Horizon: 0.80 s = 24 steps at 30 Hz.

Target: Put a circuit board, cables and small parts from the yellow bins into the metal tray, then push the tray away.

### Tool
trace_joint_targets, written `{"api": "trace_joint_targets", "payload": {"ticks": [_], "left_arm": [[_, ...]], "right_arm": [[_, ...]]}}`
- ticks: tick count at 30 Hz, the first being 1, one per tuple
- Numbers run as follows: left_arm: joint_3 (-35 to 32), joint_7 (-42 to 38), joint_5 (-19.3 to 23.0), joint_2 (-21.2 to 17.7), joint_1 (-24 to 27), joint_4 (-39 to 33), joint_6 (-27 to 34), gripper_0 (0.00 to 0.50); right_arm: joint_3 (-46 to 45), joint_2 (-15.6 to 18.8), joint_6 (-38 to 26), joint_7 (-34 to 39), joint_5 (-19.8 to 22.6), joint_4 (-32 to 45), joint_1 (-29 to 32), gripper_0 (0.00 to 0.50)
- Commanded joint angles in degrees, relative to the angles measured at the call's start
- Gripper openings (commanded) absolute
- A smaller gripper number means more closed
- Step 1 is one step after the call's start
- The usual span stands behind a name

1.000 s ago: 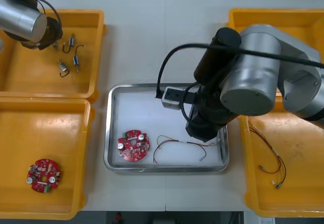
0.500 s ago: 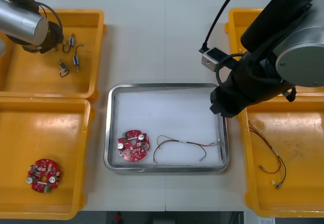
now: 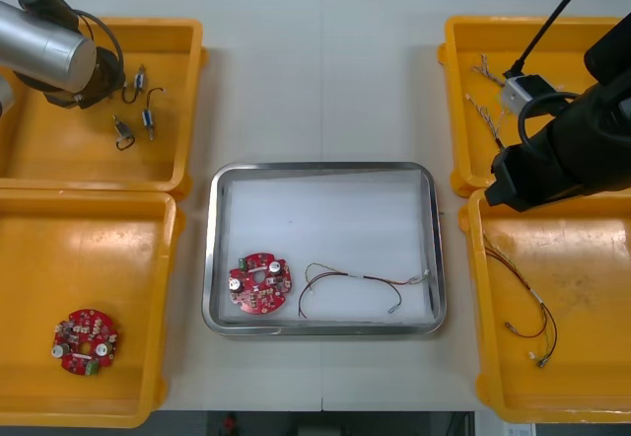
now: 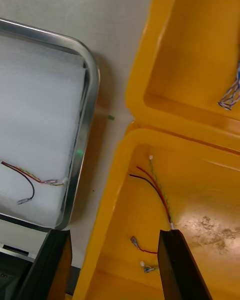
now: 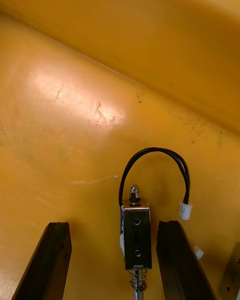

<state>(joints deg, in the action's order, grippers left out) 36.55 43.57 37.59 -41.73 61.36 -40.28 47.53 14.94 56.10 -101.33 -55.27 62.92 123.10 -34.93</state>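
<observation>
The metal tray point(image 3: 320, 169) at the table's middle holds a round red circuit board point(image 3: 259, 283) and a red and yellow cable point(image 3: 360, 280). My right gripper point(image 4: 114, 232) is open and holds nothing. It hangs over the inner edge of the near right yellow bin point(image 4: 210, 190), above another red and yellow cable point(image 4: 155, 190). My left gripper point(image 5: 112, 225) is open low inside the far left yellow bin point(image 3: 59, 160). A small metal part point(image 5: 136, 235) with a black cable loop lies between its fingers. In the front view that gripper point(image 3: 99, 66) is next to several small metal parts point(image 3: 148, 118).
A second circuit board point(image 3: 85, 340) lies in the near left bin. Twisted blue and white cables point(image 3: 485, 110) lie in the far right bin. The tray's edge point(image 4: 85, 130) stands just beside the right bins.
My right arm has swung off the tray to the right, over the right bins. The red and yellow cable stays in the tray. The left arm has barely moved.
</observation>
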Motion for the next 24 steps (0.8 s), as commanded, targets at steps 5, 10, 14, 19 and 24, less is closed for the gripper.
{"api": "trace_joint_targets", "payload": {"ticks": [5,10,14,19,24], "left_arm": [[0.9,3.2,0.9,0.7,3.2,0.3,-0.7,0.111],[0.8,3.5,0.9,0.7,3.2,0.3,-0.7,0.0],[0.8,3.9,0.8,0.7,3.2,0.3,-0.7,0.0],[0.8,4.3,2.0,0.1,3.3,0.2,-0.7,0.0],[0.4,5.3,4.7,-2.1,3.3,-1.7,2.0,0.0]], "right_arm": [[-5.9,3.2,-0.4,-1.4,0.7,-6.6,0.9,0.5],[-6.8,3.4,0.3,-7.1,0.4,-12.6,-0.1,0.5],[-6.8,3.4,1.2,-11.1,0.1,-17.9,-1.7,0.5],[-6.0,3.0,1.6,-15.9,0.2,-24.5,-5.1,0.5],[-3.1,2.3,2.4,-18.6,-0.2,-30.2,-8.9,0.5]]}}
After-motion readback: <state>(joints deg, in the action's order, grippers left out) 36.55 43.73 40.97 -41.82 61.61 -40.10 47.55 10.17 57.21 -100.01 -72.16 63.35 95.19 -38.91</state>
